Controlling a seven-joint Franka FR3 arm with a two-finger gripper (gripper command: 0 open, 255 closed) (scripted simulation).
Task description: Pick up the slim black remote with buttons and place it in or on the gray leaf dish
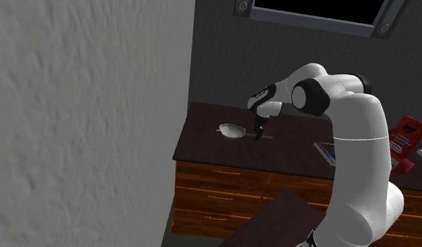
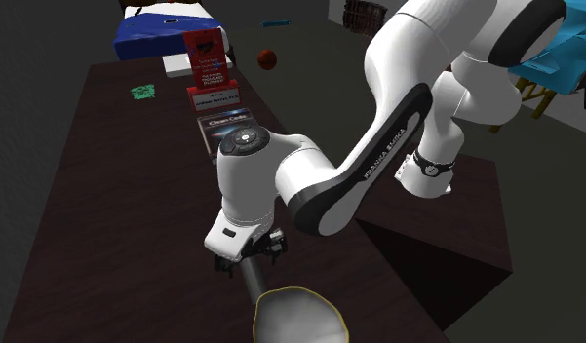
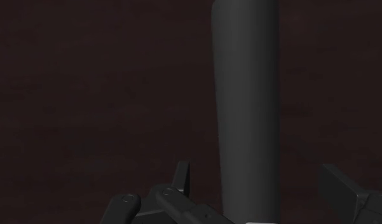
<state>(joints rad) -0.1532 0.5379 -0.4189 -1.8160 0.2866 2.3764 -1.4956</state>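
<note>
Currently black two-finger gripper (image 3: 258,184) is spread, one finger on either side of the slim dark-grey remote (image 3: 246,95). Neither finger appears to touch it, so it is not held. Remote lies flat on the dark wooden dresser top (image 1: 300,144). Fingers are set across its narrow width, which suits a clean pinch. Pale grey leaf-shaped dish (image 1: 232,130) sits near, at nine o'clock of the gripper in the shoulder view. Carry judged short.

FRANKA EMIKA runs in light letters along my arm (image 2: 383,146); between nine and ten o'clock from it, the red box (image 2: 205,49) and the book (image 2: 227,132) carry print too small for me to read
</note>
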